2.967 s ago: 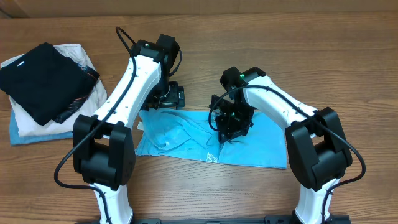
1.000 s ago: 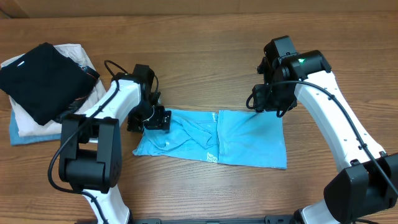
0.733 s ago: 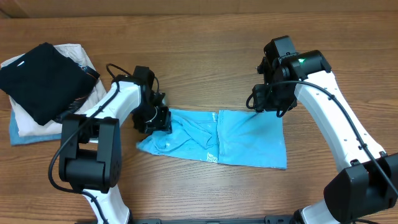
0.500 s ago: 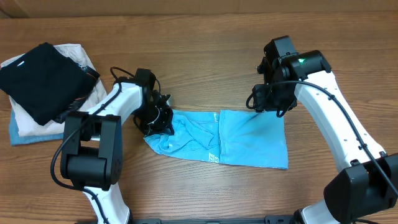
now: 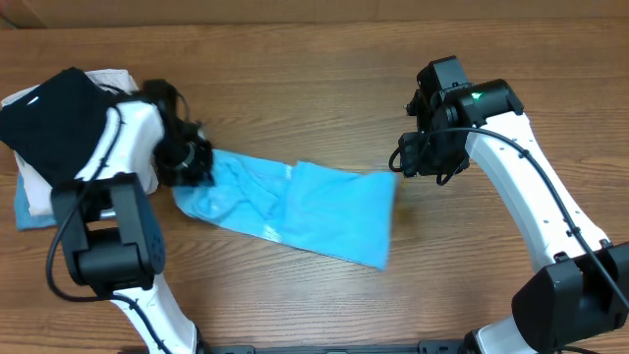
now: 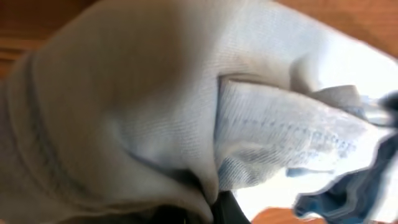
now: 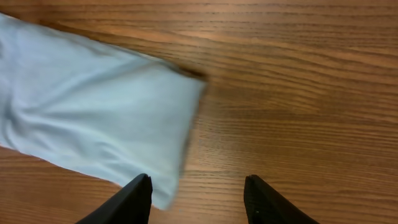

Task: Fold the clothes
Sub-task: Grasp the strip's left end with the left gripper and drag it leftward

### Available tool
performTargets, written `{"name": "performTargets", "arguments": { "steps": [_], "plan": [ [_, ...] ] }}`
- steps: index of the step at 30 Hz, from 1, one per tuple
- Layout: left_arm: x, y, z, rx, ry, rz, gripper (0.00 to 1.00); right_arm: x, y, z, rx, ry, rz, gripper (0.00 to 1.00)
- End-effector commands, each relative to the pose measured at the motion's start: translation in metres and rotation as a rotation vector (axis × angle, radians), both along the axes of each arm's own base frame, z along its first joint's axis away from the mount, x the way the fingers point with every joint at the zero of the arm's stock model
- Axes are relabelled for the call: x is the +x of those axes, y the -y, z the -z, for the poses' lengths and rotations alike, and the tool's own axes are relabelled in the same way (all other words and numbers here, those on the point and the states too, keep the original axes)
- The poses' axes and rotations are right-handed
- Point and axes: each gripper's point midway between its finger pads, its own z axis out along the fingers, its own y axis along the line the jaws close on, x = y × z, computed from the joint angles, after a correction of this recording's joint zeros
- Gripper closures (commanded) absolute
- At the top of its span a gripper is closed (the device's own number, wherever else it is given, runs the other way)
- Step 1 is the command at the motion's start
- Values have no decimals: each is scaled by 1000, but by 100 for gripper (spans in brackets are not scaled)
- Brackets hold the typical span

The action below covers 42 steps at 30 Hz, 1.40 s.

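The clothes, a sky-blue T-shirt (image 5: 314,208), lie partly folded and slanted across the middle of the table. My left gripper (image 5: 189,162) is shut on the shirt's bunched left end, next to the pile of garments. In the left wrist view, shirt fabric (image 6: 149,93) fills almost the whole frame and hides the fingers. My right gripper (image 5: 425,157) hovers open over bare wood just right of the shirt's right edge. In the right wrist view, the shirt (image 7: 87,118) lies to the left of the open right gripper (image 7: 200,182), with nothing between the fingers.
A folded black garment (image 5: 49,123) lies on a cream one (image 5: 34,192) at the far left, with my left arm (image 5: 123,133) reaching over them. Bare wooden table (image 5: 324,88) stretches behind and in front of the shirt.
My left gripper closed on the shirt's left end and dragged it left toward the pile. The shirt slid out from under the right gripper, which has risen and moved aside.
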Motion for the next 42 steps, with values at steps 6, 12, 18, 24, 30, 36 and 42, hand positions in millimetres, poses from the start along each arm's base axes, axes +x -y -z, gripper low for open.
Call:
{"name": "performTargets", "arguments": {
  "steps": [6, 12, 18, 24, 30, 36, 42],
  "plan": [
    [33, -14, -86, 35, 101, -42, 96, 2, 1, -3, -1, 15, 7, 48],
    [11, 47, -110, -25, 15, 21, 96, 2, 1, -3, -1, 14, 6, 48],
    [-26, 118, -94, 99, -76, 218, 96, 2, 1, -3, -2, 13, 6, 48],
    [-48, 168, -65, 213, -54, 371, 94, 0, 2, -3, -5, 3, 6, 48],
    [-48, 210, -49, 209, 23, 324, 96, -2, 2, -3, -6, -5, 6, 48],
    [-40, 235, -48, 167, 83, 258, 94, -2, 2, -3, -6, -5, 6, 48],
    [-39, 238, -48, 153, 88, 258, 93, -2, 2, -3, -6, -5, 6, 48]
  ]
}}
